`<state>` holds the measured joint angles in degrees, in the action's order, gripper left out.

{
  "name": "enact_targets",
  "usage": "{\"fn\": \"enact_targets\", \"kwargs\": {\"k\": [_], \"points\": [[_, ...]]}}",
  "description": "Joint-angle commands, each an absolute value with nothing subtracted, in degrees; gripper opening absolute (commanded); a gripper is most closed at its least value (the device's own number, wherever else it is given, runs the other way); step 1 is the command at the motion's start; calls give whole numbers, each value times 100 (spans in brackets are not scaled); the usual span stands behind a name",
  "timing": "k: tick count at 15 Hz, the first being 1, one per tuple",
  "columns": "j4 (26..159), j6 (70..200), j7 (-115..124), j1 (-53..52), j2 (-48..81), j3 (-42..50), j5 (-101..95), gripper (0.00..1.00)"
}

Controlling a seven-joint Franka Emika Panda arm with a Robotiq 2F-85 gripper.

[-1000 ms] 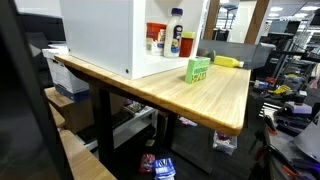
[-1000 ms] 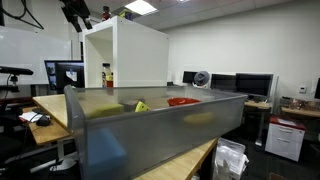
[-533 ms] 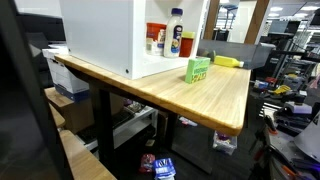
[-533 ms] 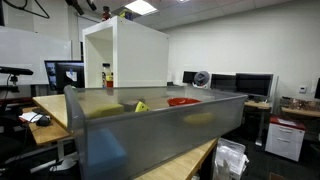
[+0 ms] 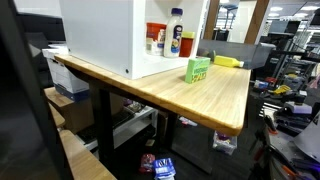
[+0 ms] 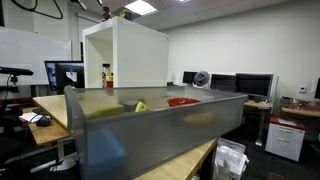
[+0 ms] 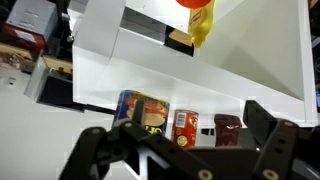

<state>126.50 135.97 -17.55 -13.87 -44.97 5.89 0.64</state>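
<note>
In the wrist view my gripper (image 7: 180,142) is open, its two dark fingers spread wide with nothing between them. It faces the white cabinet (image 7: 250,45). Past the fingers, a yellow-and-blue can (image 7: 145,108), a red can (image 7: 185,124) and a dark red can (image 7: 228,130) stand in a row on top of the cabinet. A yellow bottle with a red cap (image 7: 199,20) is at the top edge. In an exterior view the arm (image 6: 92,8) shows only as dark parts above the cabinet (image 6: 125,55).
The cabinet (image 5: 105,35) stands on a wooden table (image 5: 215,95) with a white bottle (image 5: 176,33), a green box (image 5: 198,69) and a yellow object (image 5: 228,61). A grey bin (image 6: 150,125) fills the foreground. Desks, monitors and office clutter surround the table.
In an exterior view the dark arm parts near the ceiling have shifted up. The gripper stays open. Objects on the table have not moved.
</note>
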Motion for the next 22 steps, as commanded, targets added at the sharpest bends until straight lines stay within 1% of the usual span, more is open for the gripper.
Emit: {"fn": "enact_targets", "kwargs": {"k": [1,3,7,12,18,22], "points": [[12364,14104,-2741,-1989,-4094,956,397,100],[12194,14304,-3088,-2227,-3879,1100,490,100],[11936,15053,-3227,-2249,-3429,1133,416,100],[11635,15443,-3277,-2285,-2947,1147,456,100],[11260,16202,-2662,-1820,-2351,947,343,100],[11016,15833,-2078,-1403,-2091,748,263,100]]}}
